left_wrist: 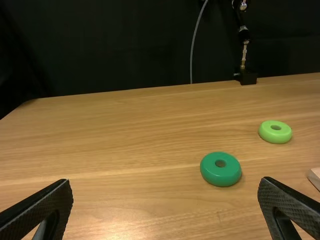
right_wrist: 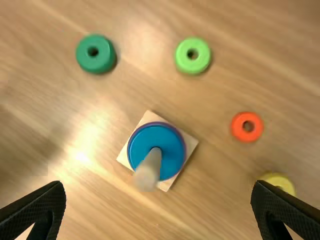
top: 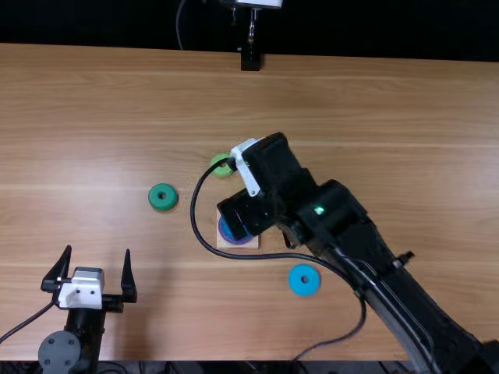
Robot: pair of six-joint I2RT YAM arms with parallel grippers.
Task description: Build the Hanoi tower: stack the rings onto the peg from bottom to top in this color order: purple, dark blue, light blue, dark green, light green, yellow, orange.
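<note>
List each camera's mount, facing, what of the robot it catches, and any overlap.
Top view: fixed above the table's near edge, facing steeply down and forward; shows the left fingers and the right arm reaching over the peg's base.
Left wrist view: on the left arm, facing low across the table to a dark backdrop; left fingers, apart.
Right wrist view: on the right arm, facing steeply down on the peg; right fingers, apart.
Wrist overlap: dark green ring, light green ring.
</note>
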